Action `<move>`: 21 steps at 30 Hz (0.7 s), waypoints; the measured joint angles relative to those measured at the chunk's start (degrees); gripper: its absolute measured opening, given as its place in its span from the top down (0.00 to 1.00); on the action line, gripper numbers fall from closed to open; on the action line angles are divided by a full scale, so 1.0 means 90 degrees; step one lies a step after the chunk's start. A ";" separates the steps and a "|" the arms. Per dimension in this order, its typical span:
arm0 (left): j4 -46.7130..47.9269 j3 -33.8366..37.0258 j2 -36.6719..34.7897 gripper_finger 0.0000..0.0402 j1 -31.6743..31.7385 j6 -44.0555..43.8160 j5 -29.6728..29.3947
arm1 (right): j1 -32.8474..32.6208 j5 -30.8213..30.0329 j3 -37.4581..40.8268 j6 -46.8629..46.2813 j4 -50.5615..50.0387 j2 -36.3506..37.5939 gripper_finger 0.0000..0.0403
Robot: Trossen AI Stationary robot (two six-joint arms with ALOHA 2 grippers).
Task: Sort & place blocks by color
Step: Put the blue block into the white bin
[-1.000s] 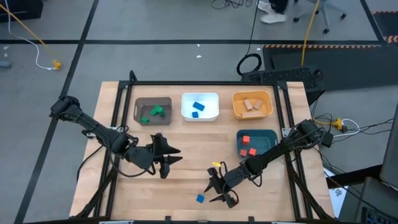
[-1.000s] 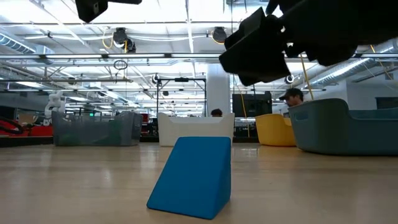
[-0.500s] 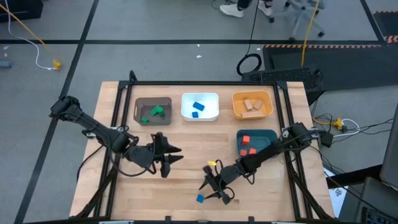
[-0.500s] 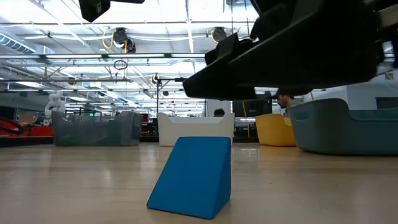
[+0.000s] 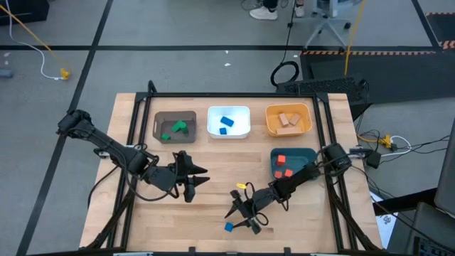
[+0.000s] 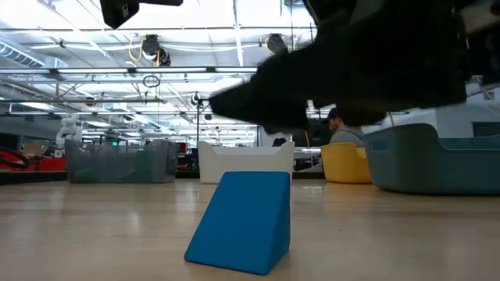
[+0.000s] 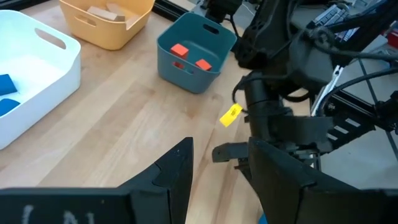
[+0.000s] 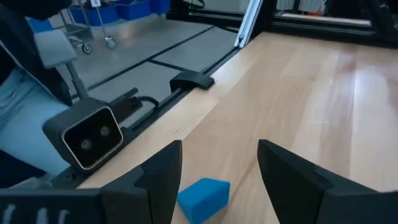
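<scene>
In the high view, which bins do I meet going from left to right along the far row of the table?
Brown bin with green blocks → white bin with blue blocks → orange bin with wooden blocks.

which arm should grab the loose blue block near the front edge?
Right. The right gripper hangs open just beside the blue block, which sits between its fingers in the wrist view. The left gripper waits farther off.
</scene>
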State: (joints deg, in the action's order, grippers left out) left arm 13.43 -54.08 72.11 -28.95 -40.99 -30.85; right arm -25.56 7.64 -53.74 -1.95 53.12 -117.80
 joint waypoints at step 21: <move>0.0005 0.0000 -0.0001 0.62 0.0000 0.0018 0.0063 | -0.0044 0.0771 -0.0780 -0.0462 0.0626 -0.1443 0.50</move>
State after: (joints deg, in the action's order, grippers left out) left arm 13.47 -54.08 72.10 -28.95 -40.83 -30.28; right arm -25.96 14.58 -60.75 -6.11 58.75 -130.79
